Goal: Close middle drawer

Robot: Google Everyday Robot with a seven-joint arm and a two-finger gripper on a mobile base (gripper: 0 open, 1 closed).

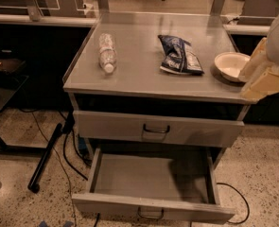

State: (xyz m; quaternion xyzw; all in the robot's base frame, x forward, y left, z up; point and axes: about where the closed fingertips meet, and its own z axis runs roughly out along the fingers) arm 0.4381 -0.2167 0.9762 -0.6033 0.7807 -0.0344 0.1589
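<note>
The middle drawer is pulled far out at the bottom of the camera view. It is a wide, shallow, bare grey tray with a low front and a small dark wire handle. Above it sits a taller-fronted grey drawer with a like handle, its front standing a little out from the cabinet. My gripper, cream-coloured, hangs at the right edge beside the cabinet top, well above and to the right of the open drawer, touching neither drawer.
On the cabinet top lie a plastic bottle, a dark blue chip bag and a white bowl close to my gripper. A black pole and cables lie on the floor to the left.
</note>
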